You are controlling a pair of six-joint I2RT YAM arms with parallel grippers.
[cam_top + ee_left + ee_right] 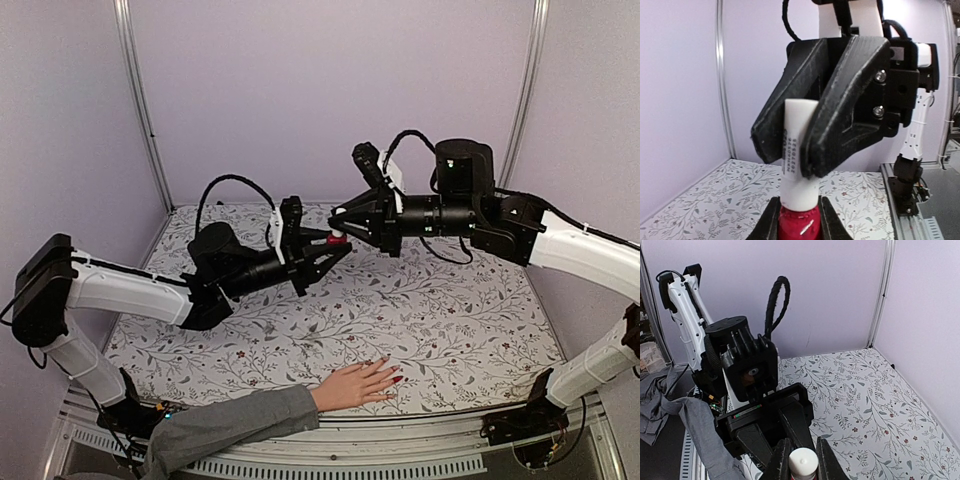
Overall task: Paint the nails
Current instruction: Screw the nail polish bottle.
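A small red bottle [334,241] with a white cap [799,185] is held in the air between both grippers over the far middle of the table. My left gripper [328,250] is shut on the red glass body [799,223]. My right gripper [342,228] is shut on the white cap [803,461] from the side. The pale hand [352,386] with a grey sleeve [232,424] lies flat at the table's near edge, fingers pointing right. Its nails [398,380] look red at the fingertips, too small to tell apart.
The floral tablecloth [450,320] covers the table between lilac walls. Metal corner posts [140,100] stand at the back left and back right. Grey cloth [700,425] hangs at the near edge in the right wrist view.
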